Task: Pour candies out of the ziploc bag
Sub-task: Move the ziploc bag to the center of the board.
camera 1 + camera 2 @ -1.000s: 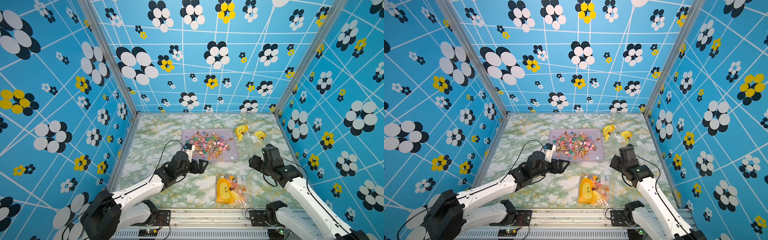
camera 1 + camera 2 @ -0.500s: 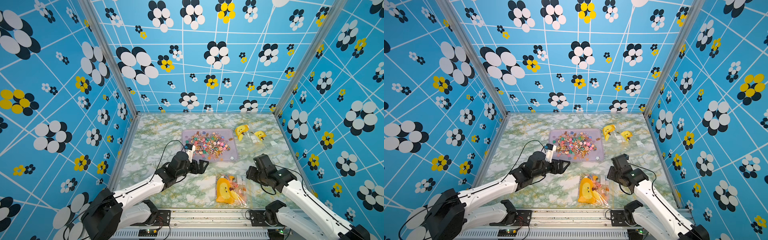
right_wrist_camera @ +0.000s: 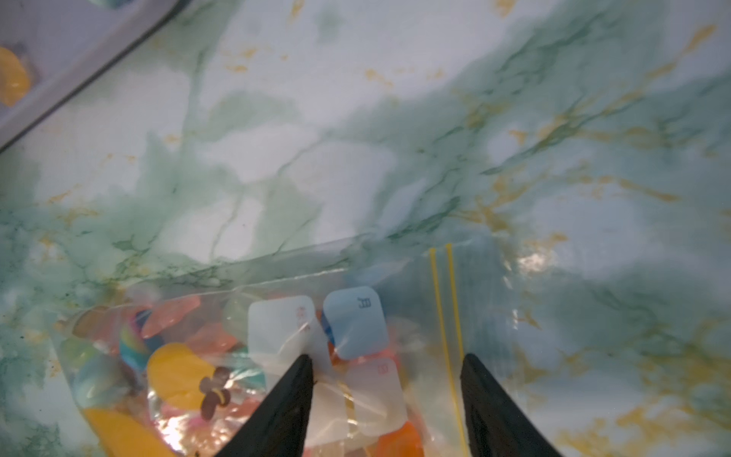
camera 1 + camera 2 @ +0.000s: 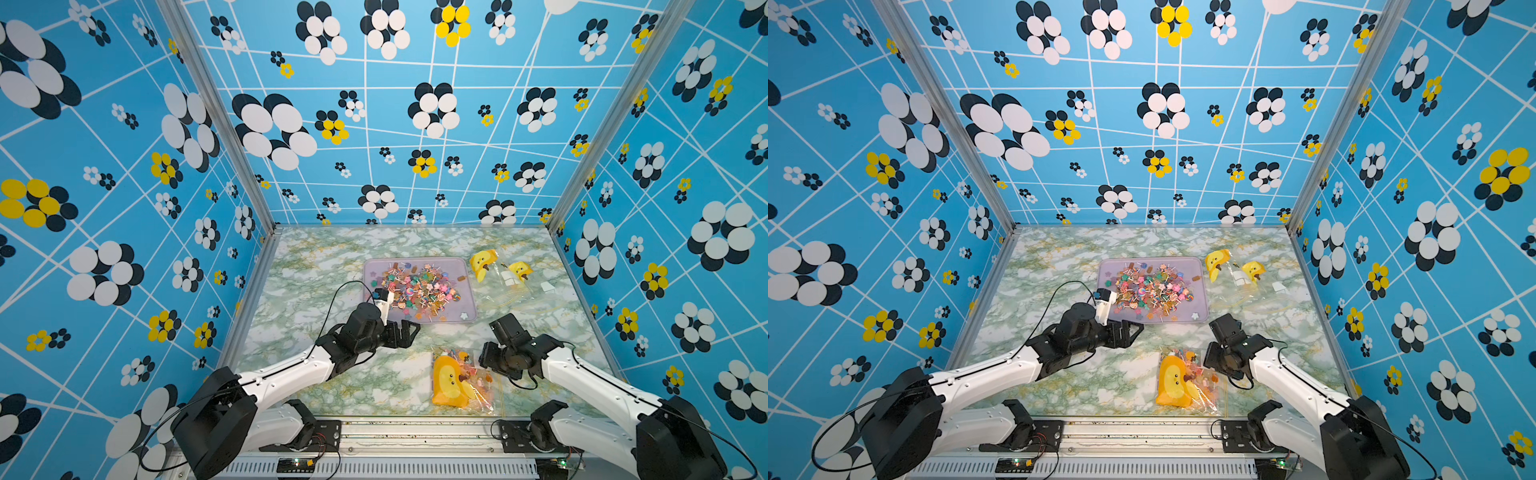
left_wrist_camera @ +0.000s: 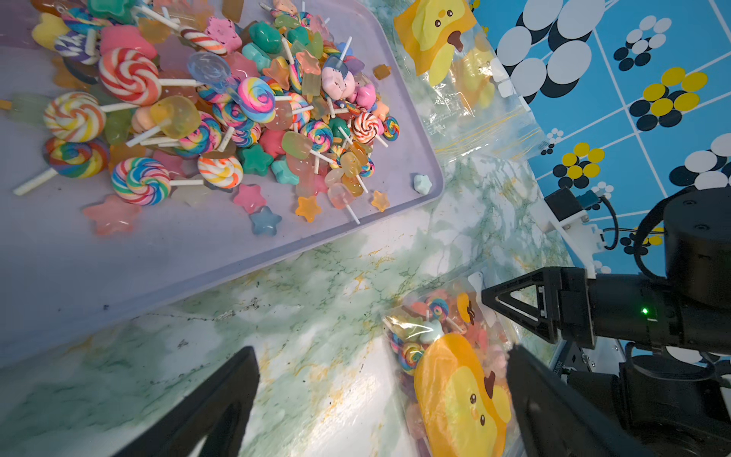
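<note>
Currently the right gripper [image 4: 484,363] stands over the back right corner of the ziploc bag [image 4: 455,384]. The bag lies flat on the table [image 4: 307,291] near the front edge, right of centre. Over the last second this gripper has travelled from a position nearer the right edge, forward and inward to the bag. The right wrist view shows its jaws apart, straddling the clear plastic beside the yellow zip lines [image 3: 447,316]; nothing is clamped yet. The left gripper [image 4: 409,332] has not moved. Its jaws are fully apart, and it hovers just in front of the tray [image 5: 158,257]. The bag has not shifted and still holds candies [image 5: 431,312]. A heap [image 4: 415,291] of the same sweets already fills the tray. Judgement: the approach is complete, and closing on the bag corner comes next. Empty bags [image 4: 505,282] lie near the back right corner.
</note>
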Controlling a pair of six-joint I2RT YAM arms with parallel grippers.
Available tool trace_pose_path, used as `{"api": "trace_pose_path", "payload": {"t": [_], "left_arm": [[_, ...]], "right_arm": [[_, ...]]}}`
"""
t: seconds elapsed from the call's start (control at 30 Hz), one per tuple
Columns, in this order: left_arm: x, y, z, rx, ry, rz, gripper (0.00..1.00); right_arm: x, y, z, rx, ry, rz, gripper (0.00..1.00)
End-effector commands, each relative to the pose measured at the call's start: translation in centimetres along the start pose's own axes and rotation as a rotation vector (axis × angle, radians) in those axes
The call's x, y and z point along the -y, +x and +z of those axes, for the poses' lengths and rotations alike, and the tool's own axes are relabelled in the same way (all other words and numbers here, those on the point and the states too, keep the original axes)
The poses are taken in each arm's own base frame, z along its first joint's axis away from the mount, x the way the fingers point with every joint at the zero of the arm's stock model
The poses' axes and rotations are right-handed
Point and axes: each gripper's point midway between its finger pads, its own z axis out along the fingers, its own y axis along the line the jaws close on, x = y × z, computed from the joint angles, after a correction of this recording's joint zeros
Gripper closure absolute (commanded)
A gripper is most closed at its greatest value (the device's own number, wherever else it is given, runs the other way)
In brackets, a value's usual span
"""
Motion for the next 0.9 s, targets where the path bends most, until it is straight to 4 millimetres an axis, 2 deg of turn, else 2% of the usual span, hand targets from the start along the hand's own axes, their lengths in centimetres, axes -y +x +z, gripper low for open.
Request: {"api": "trace_pose_path", "payload": {"t": [0.0, 0.27, 0.4, 0.47, 0.63, 0.87], "left_arm": [[0.1, -0.5, -0.5, 0.035, -0.004, 0.011, 0.0], [0.7, -0.5, -0.8, 0.013, 0.003, 0.035, 0.01], [0.4, 0.8, -0.9, -0.018, -0.007, 0.029, 0.0], [0.4, 1.5, -0.8, -0.031, -0.007, 0.024, 0.0], [0.7, 4.3, 0.3, -0.109, -0.015, 0.03, 0.01], [2.2, 9.3, 2.5, -0.3, -0.033, 0.053, 0.06]], "right_arm": [[-2.5, 0.3, 0.6, -0.013, -0.069, -0.006, 0.39], [-7.3, 0.3, 1.9, -0.029, -0.109, -0.071, 0.42], [-8.3, -1.4, 0.3, 0.023, -0.098, -0.11, 0.42], [-8.1, -2.6, -1.1, 0.075, -0.071, -0.142, 0.41], [-6.4, -5.4, -4.8, 0.19, -0.003, -0.172, 0.38], [-3.9, -5.8, -5.4, 0.181, 0.021, -0.138, 0.38]]}}
